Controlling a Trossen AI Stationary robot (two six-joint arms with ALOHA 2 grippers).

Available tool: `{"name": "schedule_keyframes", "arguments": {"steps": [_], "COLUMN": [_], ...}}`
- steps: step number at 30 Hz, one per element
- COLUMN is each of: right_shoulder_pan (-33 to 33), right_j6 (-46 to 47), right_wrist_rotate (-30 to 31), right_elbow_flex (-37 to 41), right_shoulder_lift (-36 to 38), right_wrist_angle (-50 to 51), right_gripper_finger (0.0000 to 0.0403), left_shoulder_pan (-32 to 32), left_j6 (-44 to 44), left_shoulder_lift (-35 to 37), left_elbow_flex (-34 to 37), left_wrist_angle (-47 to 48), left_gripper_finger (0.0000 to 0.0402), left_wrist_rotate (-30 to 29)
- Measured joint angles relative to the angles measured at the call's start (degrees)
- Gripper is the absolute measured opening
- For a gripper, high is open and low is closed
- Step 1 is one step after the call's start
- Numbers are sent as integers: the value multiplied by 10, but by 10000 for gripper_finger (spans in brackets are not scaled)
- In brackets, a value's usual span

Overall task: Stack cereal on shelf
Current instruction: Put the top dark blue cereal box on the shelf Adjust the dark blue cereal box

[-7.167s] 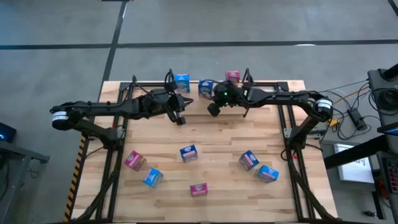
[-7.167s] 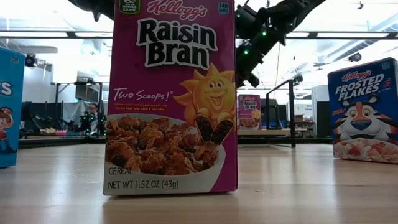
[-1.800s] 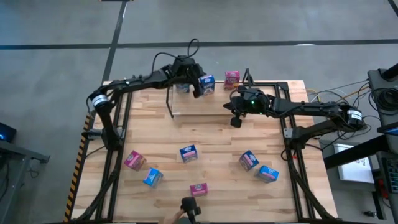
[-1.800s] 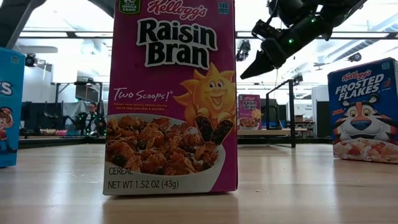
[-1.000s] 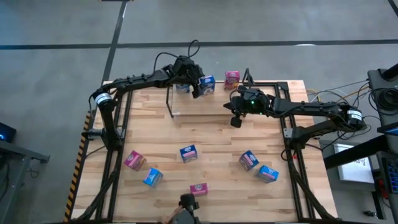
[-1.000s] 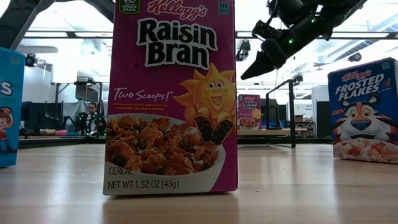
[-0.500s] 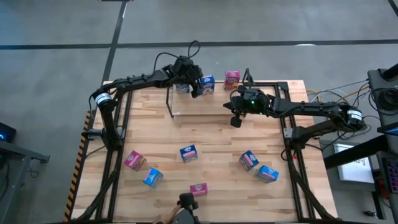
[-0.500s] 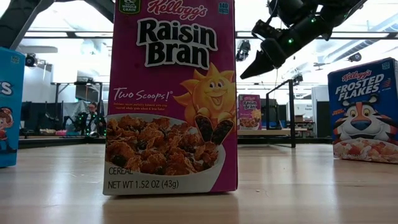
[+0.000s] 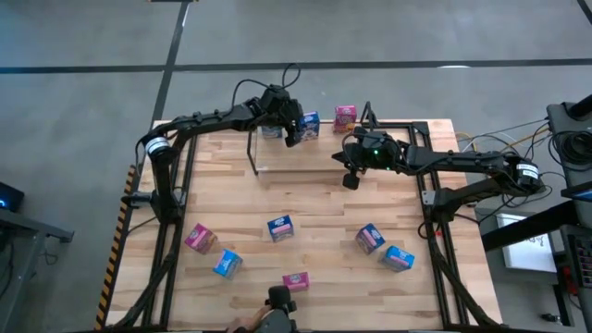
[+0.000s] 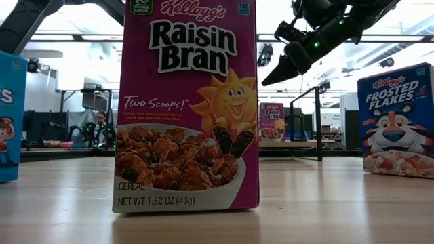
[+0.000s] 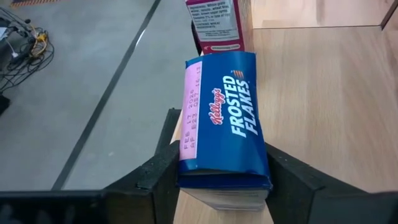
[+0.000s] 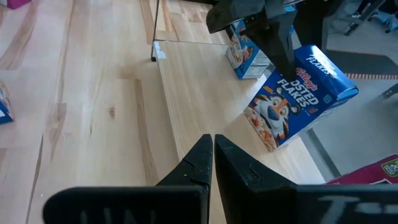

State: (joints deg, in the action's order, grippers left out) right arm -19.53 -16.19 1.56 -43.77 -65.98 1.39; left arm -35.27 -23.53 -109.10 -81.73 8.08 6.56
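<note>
The shelf (image 9: 277, 169), thin black posts with a light wooden tier, stands at the table's far edge. On it sit a blue cereal box (image 9: 270, 129), a pink one (image 9: 345, 115) and, between them, a blue Frosted Flakes box (image 11: 224, 124) standing upright. My left gripper (image 11: 221, 180) reaches in from the left and is shut on this middle box (image 9: 309, 121). My right gripper (image 9: 350, 180) hangs shut above the shelf's right part, its fingertips (image 12: 212, 162) together and holding nothing. It also shows high in the low view (image 10: 266, 81). My left gripper pinches the blue box between its two fingers, one on the far wide face (image 11: 181, 162) and one on the near wide face (image 11: 268, 168), at the box's left end. The fingers slant down from the table's left, along the box. Whether the box rests on the shelf I cannot tell.
Several loose cereal boxes lie on the near half of the table, among them a pink one (image 9: 199, 238), a blue one (image 9: 280, 227) and another blue one (image 9: 399, 257). A large black tube frame (image 9: 171, 231) edges the table. A person's hand shows at the near edge (image 9: 268, 319).
</note>
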Motion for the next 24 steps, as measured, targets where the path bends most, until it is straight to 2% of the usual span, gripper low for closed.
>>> {"name": "schedule_keyframes", "arguments": {"steps": [17, 24], "right_shoulder_pan": [0, 0], "right_j6": [-1, 0], "right_wrist_rotate": [0, 0], "right_elbow_flex": [0, 0], "right_shoulder_lift": [0, 0], "right_wrist_angle": [-1, -1], "right_gripper_finger": [9, 9], "left_shoulder_pan": [-6, -29], "left_j6": [-84, -65], "left_shoulder_lift": [0, 0], "left_elbow_flex": [0, 0], "left_wrist_angle": [-4, -1], "left_gripper_finger": [173, 173], "left_wrist_rotate": [-10, 51]}}
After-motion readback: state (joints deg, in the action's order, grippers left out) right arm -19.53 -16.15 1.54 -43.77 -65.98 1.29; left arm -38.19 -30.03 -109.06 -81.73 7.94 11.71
